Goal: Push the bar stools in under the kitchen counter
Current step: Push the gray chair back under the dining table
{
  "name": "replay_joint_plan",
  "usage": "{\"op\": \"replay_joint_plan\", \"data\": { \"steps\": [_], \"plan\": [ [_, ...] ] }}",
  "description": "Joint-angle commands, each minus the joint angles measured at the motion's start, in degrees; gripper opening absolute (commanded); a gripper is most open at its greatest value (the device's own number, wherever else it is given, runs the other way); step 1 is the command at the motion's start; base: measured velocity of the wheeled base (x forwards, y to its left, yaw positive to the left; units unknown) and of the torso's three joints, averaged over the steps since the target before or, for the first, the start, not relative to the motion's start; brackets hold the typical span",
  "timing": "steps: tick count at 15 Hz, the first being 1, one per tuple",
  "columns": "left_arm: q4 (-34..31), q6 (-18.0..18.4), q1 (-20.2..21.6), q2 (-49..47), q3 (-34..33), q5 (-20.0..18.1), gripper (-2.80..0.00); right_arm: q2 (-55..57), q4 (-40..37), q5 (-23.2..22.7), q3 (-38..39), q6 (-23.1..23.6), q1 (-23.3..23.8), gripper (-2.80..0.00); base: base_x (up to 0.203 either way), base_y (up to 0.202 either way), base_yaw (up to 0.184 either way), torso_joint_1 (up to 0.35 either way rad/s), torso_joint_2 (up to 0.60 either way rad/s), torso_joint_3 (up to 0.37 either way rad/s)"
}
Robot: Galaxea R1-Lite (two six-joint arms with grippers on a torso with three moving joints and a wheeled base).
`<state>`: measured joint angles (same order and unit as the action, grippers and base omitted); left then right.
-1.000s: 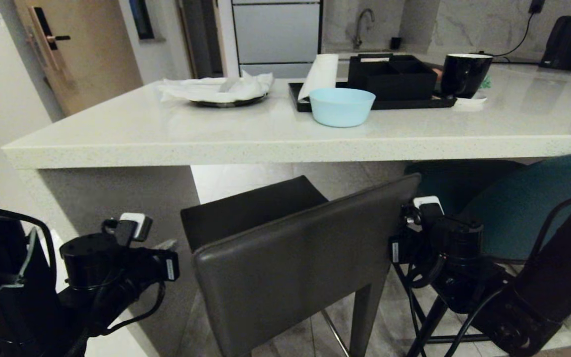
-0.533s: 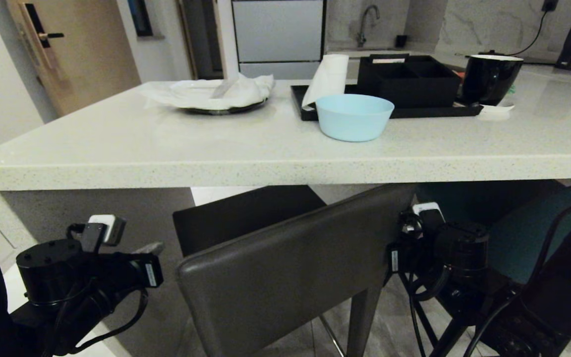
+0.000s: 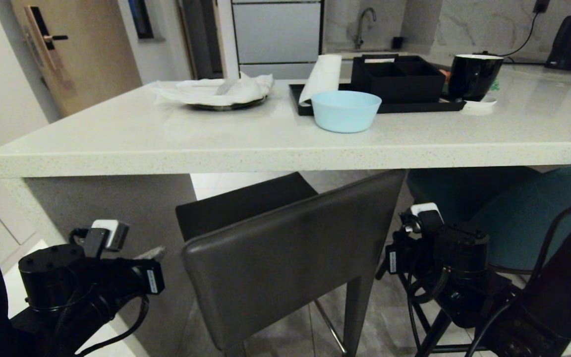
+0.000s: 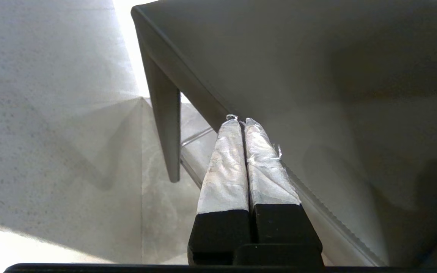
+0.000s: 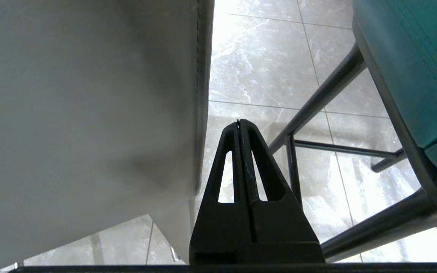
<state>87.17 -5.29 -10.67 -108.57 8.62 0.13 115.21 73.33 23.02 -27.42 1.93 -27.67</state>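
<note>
Two bar stools stand at the worktop. The dark grey stool (image 3: 285, 253) occupies the lower centre of the head view; its seat reaches under the worktop edge while its low rectangular back remains outside, angled toward the camera. The teal stool (image 3: 528, 213) sits at the right edge of the frame, seat partly beneath the worktop, with slim black legs visible in the right wrist view.

The kitchen counter (image 3: 265, 144) spans the middle of the frame as one thick speckled cream worktop with one matching slab side panel at lower left.

Two grippers are present. The left gripper (image 4: 240, 123) is at the lower left of the head view, its fingers closed together on nothing, tips at the edge of the grey stool's back. The right gripper (image 5: 238, 123) lies between the two stools, fingers closed and empty, just beside the grey back's other edge.

On the worktop: one light blue bowl (image 3: 346, 110), one black tray (image 3: 379, 105) carrying one black compartment box (image 3: 397, 78), one paper roll (image 3: 321, 77), one black mug (image 3: 473, 75), and one plate (image 3: 226, 104) covered with white cloth.
</note>
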Motion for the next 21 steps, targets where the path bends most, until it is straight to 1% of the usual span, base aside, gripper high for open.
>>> {"op": "replay_joint_plan", "data": {
  "steps": [1,4,6,9,15,17,18,19,20,21],
  "plan": [
    [0.49,-0.07,-0.15,0.15,-0.10,0.04,-2.80,0.19,0.58,0.10,0.17,0.01,-0.01,-2.80,0.000,0.000,0.000,0.000,0.00,0.000],
    [0.49,-0.07,-1.92,1.80,-2.12,0.37,-2.80,0.28,0.76,0.19,0.35,0.01,-0.10,-2.80,0.000,0.000,0.000,0.000,0.00,0.000],
    [0.49,-0.16,-1.99,1.78,-2.91,0.48,-2.80,0.37,1.48,0.19,0.72,0.01,-0.18,-2.80,0.000,0.000,0.000,0.000,0.00,0.000],
    [0.49,-0.25,-2.17,1.96,-2.38,0.48,-2.80,0.37,1.64,0.10,1.14,0.01,-0.10,-2.80,-0.028,0.000,0.001,0.002,0.00,0.001],
    [0.49,-0.16,-2.32,1.70,-2.03,0.39,-2.80,0.46,1.81,0.10,1.05,-0.17,-0.10,-2.80,-0.195,0.000,-0.002,0.002,0.00,0.001],
    [0.49,-0.25,-3.59,1.74,-1.31,0.41,-2.80,0.54,1.81,0.10,0.96,-0.17,-0.10,-2.80,-0.114,0.000,-0.002,-0.001,0.00,0.005],
    [0.49,-0.25,-5.02,1.98,-1.17,0.40,-2.80,0.63,1.81,0.10,0.96,-0.17,-0.10,-2.80,0.000,0.000,0.000,0.000,0.00,0.000],
    [0.49,-0.14,-7.50,2.56,-0.55,0.48,-2.80,0.81,1.81,0.10,0.87,-0.17,-0.10,-2.80,0.000,0.000,0.000,0.000,0.00,0.000],
    [0.49,-0.07,-10.46,3.08,0.48,0.85,-2.80,0.84,1.81,0.10,0.79,-0.17,-0.10,-2.80,0.000,0.000,0.000,0.000,0.00,0.000],
    [0.49,-0.07,-14.32,3.28,1.95,2.38,-2.80,0.90,1.81,0.10,0.79,-0.17,-0.10,-2.80,0.000,0.000,0.000,0.000,0.00,0.000]
  ]
}}
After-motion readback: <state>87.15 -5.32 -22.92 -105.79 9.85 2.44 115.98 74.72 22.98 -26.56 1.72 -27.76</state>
